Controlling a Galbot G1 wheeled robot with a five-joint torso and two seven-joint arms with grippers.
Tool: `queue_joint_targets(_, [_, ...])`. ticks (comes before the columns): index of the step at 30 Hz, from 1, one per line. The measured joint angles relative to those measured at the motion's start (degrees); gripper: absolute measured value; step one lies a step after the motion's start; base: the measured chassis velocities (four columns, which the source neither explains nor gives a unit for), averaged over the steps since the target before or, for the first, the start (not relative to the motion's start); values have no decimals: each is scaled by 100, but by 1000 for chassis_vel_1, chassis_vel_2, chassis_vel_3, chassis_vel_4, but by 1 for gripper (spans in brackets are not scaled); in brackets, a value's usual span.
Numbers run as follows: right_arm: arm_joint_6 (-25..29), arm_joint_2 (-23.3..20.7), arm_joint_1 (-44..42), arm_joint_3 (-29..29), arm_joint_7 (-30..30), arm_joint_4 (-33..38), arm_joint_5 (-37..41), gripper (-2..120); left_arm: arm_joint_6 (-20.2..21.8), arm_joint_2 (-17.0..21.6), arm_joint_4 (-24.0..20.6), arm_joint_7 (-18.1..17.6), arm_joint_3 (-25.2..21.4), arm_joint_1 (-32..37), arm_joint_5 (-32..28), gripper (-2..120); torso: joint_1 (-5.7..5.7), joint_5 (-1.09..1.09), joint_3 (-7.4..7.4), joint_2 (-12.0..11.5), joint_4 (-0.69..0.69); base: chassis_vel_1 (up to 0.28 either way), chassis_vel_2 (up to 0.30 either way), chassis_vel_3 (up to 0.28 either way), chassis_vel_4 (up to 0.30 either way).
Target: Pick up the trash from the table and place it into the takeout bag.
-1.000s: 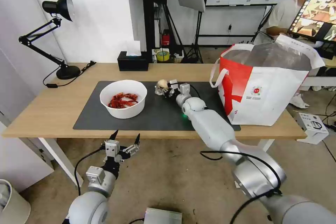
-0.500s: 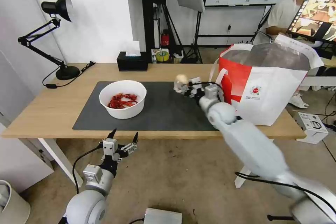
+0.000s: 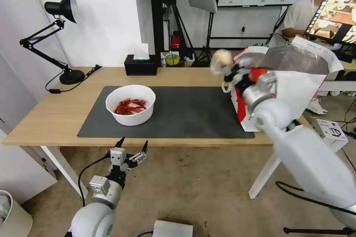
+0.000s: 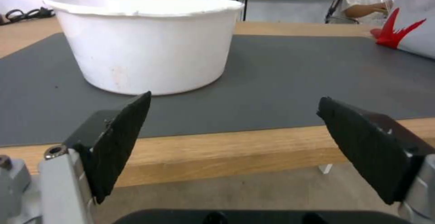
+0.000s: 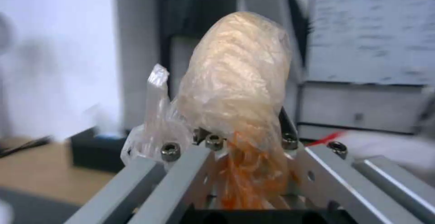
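The right gripper [image 3: 230, 70], clamped on the plastic-wrapped beige lump [image 3: 220, 60], had lifted it off the counter [image 3: 52, 114] to the takeout bag [image 3: 293, 92] rim, nearly ready to drop, while the left gripper [image 3: 131, 146] hung wide open and empty in front of the counter edge.

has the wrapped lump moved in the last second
Yes. The right hand carried the wrapped lump off the mat, up toward the takeout bag.

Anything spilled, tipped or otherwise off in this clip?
Nothing stands out. The white round bowl of red shells sits upright on the dark grey mat; the right gripper holds the plastic-wrapped beige lump beside the white-and-red takeout bag.
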Motion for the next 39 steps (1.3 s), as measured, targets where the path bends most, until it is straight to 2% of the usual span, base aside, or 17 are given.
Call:
queue_joint_targets(2, [-49,-62,5,68,84,18,3,6,0,-5,-1,0,0,2,2,100,0,0,0,0,0,0,0,0,0])
queue_joint_targets(7, [-544,-479,-205,571,840,112,34,6,0,-39,25,4,41,-5,40,100,0,1,0,0,-1,0,0,0,0])
queue_joint_targets(18, [-981,-638,-491,805,1230,-142,101,7,0,-55,36,10,99,-30,65,100,1,0,1,-1,-1,0,0,0,0])
queue_joint_targets(20, [-993,-637,-532,824,1244,-149,101,12,0,-52,37,11,100,-30,65,100,1,0,1,-1,0,0,0,0,0])
queue_joint_targets(22, [-1049,-637,-585,840,1247,-125,112,23,0,-47,36,12,100,-29,66,100,1,0,1,-1,-1,0,0,0,0])
queue_joint_targets(23, [-1049,-637,-585,840,1247,-125,112,23,0,-47,36,12,100,-29,66,100,1,0,1,-1,-1,0,0,0,0])
queue_joint_targets(26, [-1071,-642,-614,842,1248,-103,106,36,0,-58,35,15,112,-19,73,100,1,-1,1,-1,0,0,0,0,0])
queue_joint_targets(27, [-1071,-642,-614,842,1248,-103,106,36,0,-58,35,15,112,-19,73,100,1,-1,1,-1,0,0,0,0,0])
queue_joint_targets(30, [-1073,-663,-613,843,1247,-90,90,53,0,-60,34,18,122,-15,85,100,1,-1,1,-1,-1,0,0,0,0])
queue_joint_targets(34, [-1073,-678,-592,821,1247,-105,83,62,0,-44,24,19,127,-19,85,100,1,-1,1,-1,-1,0,0,0,0])
queue_joint_targets(36, [-1071,-690,-577,772,1249,-110,52,73,1,-42,19,19,129,-22,85,100,1,-1,1,-1,0,0,0,0,0])
queue_joint_targets(37, [-1071,-690,-577,772,1249,-110,52,73,1,-42,19,19,129,-22,85,100,1,-1,1,-1,0,0,0,0,0])
queue_joint_targets(39, [-1060,-677,-582,765,1250,-71,-19,83,1,-59,34,20,146,-21,104,100,1,-1,1,-1,0,0,0,0,0])
